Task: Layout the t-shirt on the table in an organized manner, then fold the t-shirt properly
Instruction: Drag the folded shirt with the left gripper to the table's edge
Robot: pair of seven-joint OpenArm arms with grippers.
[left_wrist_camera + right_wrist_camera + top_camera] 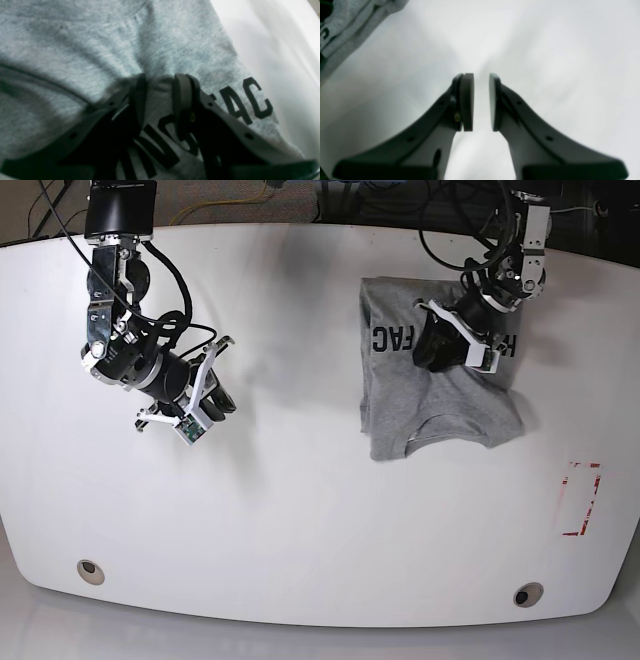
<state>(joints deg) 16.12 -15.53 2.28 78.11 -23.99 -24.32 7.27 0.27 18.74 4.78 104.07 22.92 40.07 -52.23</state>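
The grey t-shirt [440, 405] lies partly folded on the right half of the white table [320, 510], with black lettering along its left side. My left gripper [432, 348] holds the shirt's upper part. In the left wrist view the left gripper [160, 80] is shut on a raised ridge of t-shirt [100, 37] fabric beside the letters. My right gripper [220, 400] hangs over bare table far to the left. Its jaws [481, 77] stand a narrow gap apart with nothing between them. A corner of the t-shirt [342, 27] shows at that view's top left.
Two round grommet holes [90, 570] [527, 594] sit near the front edge. A red tape mark [582, 500] lies right of the shirt. Cables run along the table's back edge behind both arms.
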